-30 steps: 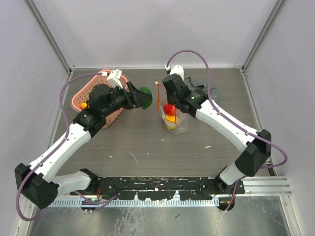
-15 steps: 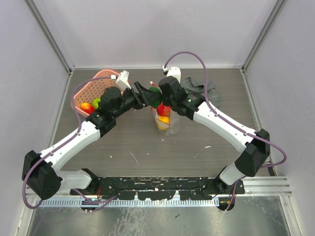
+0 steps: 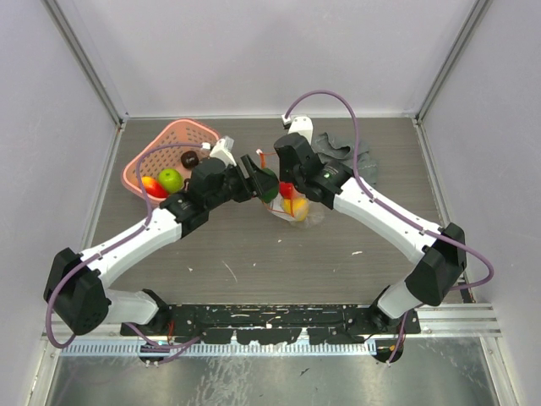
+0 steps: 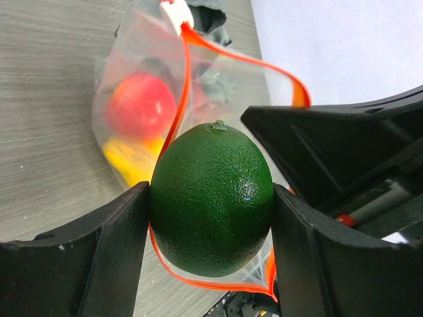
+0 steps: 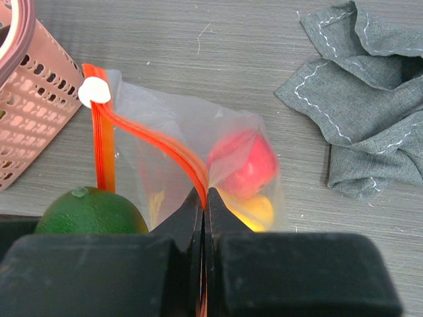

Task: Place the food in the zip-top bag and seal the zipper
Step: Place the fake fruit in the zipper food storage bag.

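Your left gripper (image 3: 263, 179) pinches a dark green lime (image 4: 211, 198) at the open mouth of the zip-top bag (image 5: 165, 125), centre of the top view. Your right gripper (image 5: 205, 201) is pressed together on the zipper (image 5: 104, 152) edge. A red fruit (image 5: 248, 162) and a yellow fruit (image 5: 256, 210) lie inside.

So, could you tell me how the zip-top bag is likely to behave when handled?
Probably floppy: the zip-top bag is thin wrinkled film, and its zipper curves away from the right gripper pinching it. Likely light; the red fruit inside probably weighs it down. It may collapse shut if released.
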You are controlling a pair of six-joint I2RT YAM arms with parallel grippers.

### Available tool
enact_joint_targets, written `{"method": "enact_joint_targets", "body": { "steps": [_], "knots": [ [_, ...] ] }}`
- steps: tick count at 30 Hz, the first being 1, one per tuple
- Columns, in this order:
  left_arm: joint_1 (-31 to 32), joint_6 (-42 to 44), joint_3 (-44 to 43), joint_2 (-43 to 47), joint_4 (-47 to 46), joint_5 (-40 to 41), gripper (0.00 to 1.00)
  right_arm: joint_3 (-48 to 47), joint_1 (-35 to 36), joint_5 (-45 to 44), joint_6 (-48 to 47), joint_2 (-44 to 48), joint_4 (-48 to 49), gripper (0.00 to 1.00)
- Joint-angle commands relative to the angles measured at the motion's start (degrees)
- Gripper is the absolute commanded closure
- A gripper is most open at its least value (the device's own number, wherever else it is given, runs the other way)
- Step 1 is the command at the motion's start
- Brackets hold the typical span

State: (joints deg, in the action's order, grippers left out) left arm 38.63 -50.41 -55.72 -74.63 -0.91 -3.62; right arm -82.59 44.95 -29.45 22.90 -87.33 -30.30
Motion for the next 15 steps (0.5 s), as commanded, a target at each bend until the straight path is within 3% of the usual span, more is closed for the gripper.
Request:
{"method": "enact_joint_targets", "body": {
  "steps": [1,10,15],
  "knots": [
    [1.77,2.02,-1.09,0.02,0.29,2.00,0.44,-0.18,0.30,-0.05,1.09,2.60,4.50,0.99],
    [3.92,1.96,-2.05,0.14,0.17,1.75,0.29,0.81,0.31,0.57,1.40,2.65,5.44,0.98],
    [4.51,-0.01,-2.71,-0.69,0.24,1.08,0.30,0.92,0.32,1.69,1.86,2.35,5.86,0.97]
  ]
}}
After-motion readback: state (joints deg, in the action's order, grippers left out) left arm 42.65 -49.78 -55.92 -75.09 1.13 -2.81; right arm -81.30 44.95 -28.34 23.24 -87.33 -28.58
